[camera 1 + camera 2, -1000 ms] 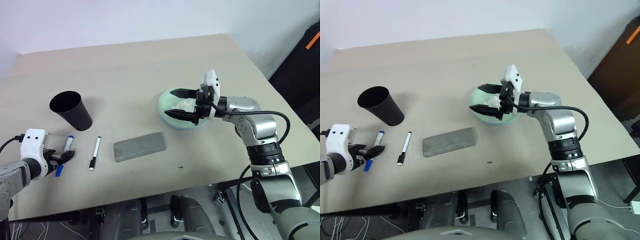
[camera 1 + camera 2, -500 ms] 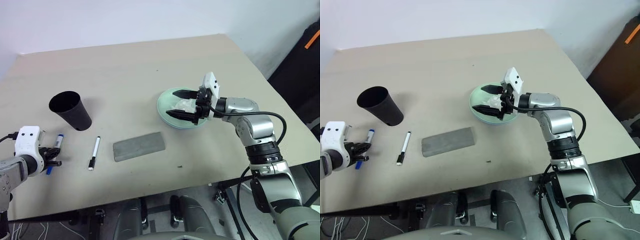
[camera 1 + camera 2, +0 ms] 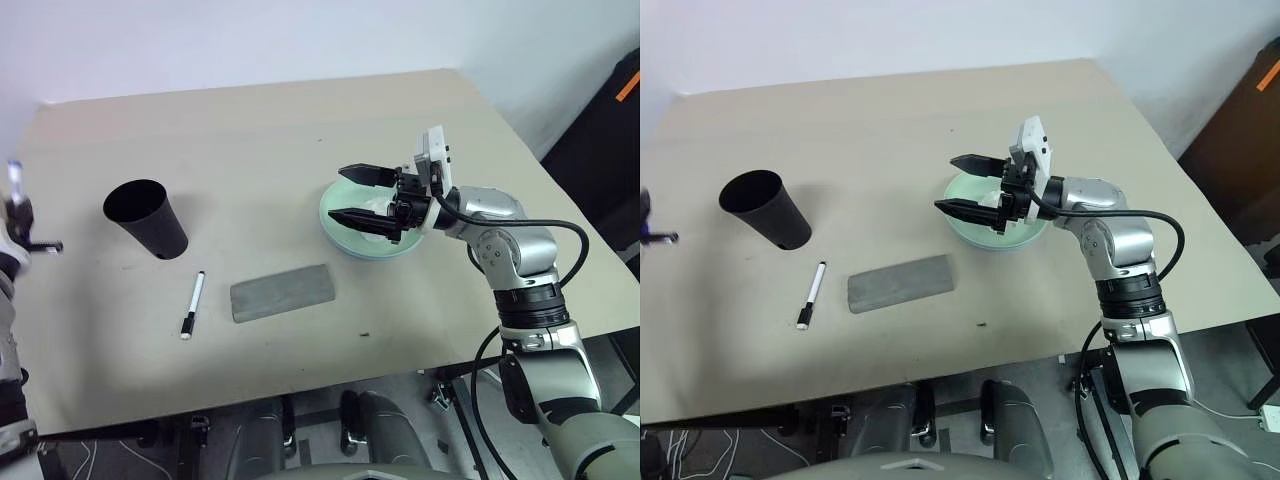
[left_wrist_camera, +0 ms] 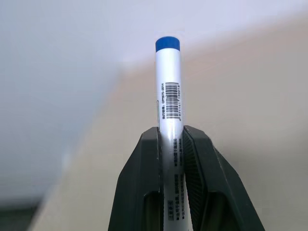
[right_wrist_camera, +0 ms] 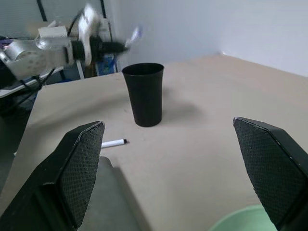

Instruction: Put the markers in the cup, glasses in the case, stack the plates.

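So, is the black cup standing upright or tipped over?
Upright: the cup stands on its narrow base on the table, open mouth facing up.

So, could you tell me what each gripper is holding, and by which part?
The left gripper pinches the blue-capped marker partway along its white barrel, blue end sticking out past the fingers. The right gripper is open, holding nothing.

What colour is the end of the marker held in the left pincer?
Blue; the marker shows best in the left wrist view.
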You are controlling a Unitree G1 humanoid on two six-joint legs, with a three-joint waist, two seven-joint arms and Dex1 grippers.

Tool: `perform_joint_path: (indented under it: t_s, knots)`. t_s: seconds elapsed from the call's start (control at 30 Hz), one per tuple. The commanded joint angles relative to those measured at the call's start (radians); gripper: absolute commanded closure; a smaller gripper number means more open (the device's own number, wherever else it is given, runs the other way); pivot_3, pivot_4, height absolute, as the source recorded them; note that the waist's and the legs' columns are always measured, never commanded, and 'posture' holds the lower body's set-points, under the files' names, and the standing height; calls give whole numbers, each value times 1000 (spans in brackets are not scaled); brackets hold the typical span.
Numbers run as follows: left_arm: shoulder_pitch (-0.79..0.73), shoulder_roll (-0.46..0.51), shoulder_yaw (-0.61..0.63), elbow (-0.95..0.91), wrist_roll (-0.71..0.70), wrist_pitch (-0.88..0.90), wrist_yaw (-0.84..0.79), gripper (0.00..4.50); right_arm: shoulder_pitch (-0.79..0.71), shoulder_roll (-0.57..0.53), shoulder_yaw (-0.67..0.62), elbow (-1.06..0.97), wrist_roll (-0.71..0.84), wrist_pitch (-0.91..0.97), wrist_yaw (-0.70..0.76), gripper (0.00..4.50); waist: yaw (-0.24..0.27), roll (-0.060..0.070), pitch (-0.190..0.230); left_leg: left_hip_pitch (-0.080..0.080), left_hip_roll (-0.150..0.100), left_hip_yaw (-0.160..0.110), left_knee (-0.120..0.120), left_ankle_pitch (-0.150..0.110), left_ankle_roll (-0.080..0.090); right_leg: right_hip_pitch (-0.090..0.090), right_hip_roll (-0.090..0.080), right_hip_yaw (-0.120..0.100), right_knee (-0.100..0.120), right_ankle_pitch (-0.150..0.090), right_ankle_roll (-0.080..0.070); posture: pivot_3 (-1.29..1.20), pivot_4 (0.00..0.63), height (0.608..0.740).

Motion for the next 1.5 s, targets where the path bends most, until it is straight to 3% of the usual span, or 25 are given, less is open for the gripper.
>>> perform_joint_path:
  t_s: [0.03,0.3,0.73,1.5]
  knots:
    - [-68,-14,37,-42,-105,-169,-122,4223,-2,4,-18,-38,19,-8,-9,0,-3,0,0,0,0,0,0,0,0,1,0,0,0,0,0,0,150,740]
    - [-117,-58,-13,-81,-283,-166,-317,4223,-8,13,-24,-42,28,-7,-33,0,-6,0,0,2,1,1,2,2,3,2,4,0,3,2,4,0,150,740]
    - [-87,-142,-76,39,-267,-168,-388,4223,32,-12,-30,-52,8,-21,-69,0,-4,0,0,3,1,0,5,3,4,3,4,0,4,0,8,0,150,740]
    - [-57,-168,-117,124,-236,-154,-406,4223,30,-21,-25,-32,-25,-64,-93,0,-4,0,0,3,1,0,5,3,4,3,4,0,4,0,8,0,150,740]
